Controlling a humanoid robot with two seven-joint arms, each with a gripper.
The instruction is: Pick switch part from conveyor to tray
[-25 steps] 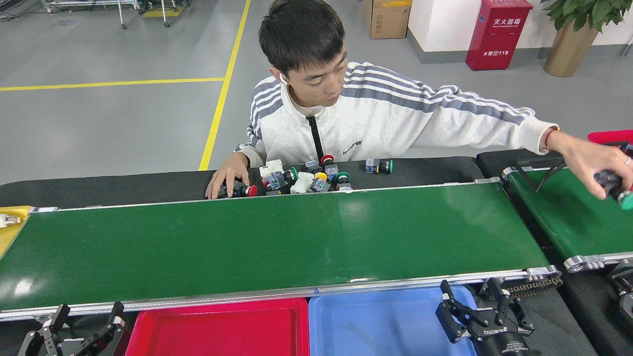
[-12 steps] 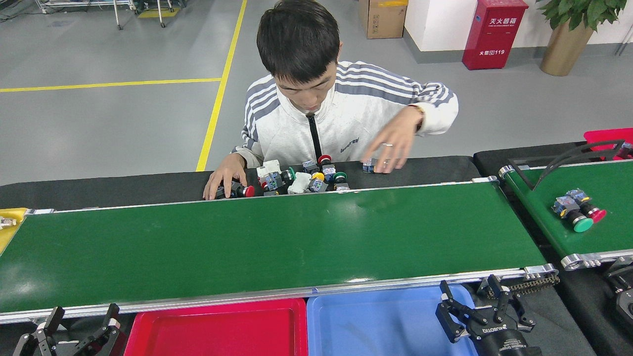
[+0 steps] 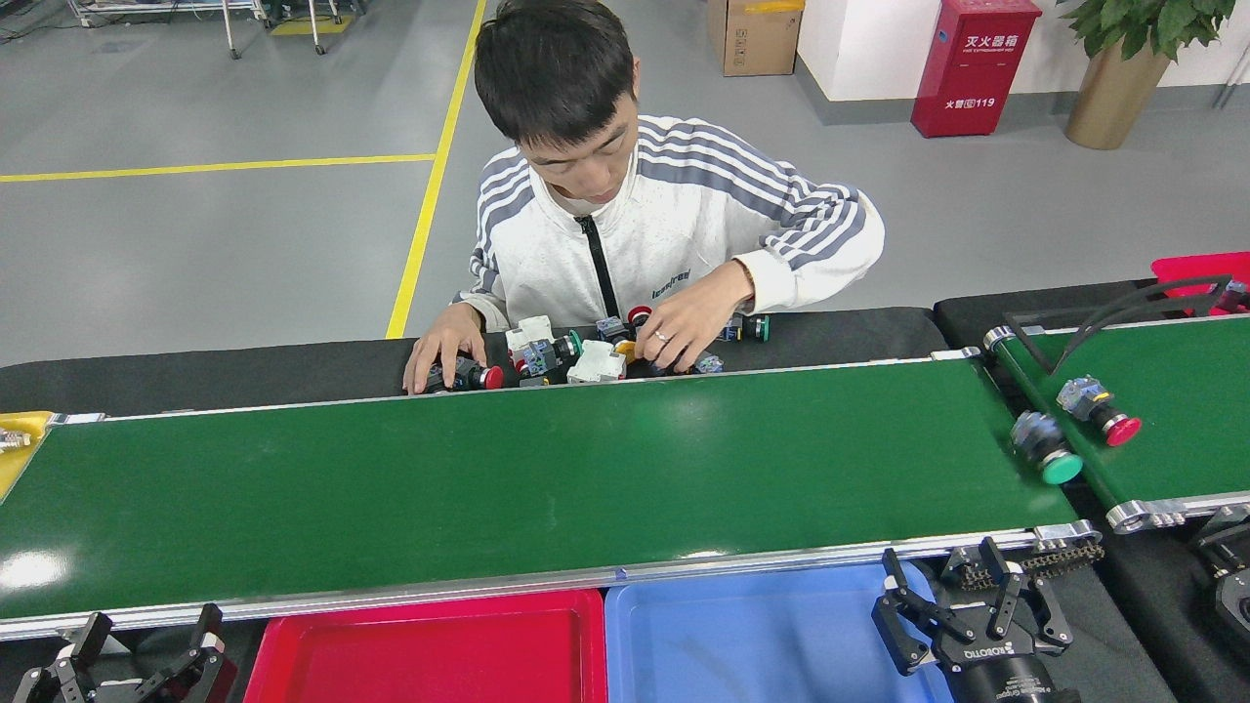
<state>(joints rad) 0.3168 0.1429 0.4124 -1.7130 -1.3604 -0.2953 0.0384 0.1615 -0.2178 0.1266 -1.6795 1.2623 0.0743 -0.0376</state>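
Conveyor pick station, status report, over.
Both grippers open: left gripper, right gripper. Green-capped switch at conveyor right end. Path clear.

Bright, even overhead light, sharp focus throughout. The long glossy green conveyor belt (image 3: 547,478) shows pale glare patches near its left end and far edge. Shadows are soft.

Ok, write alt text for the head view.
A green-capped switch part rides onto the right end of the long green conveyor, a red-capped one behind it on the feeder belt. Both end effectors, left and right, wait open near red and blue trays; a person sorts parts opposite.
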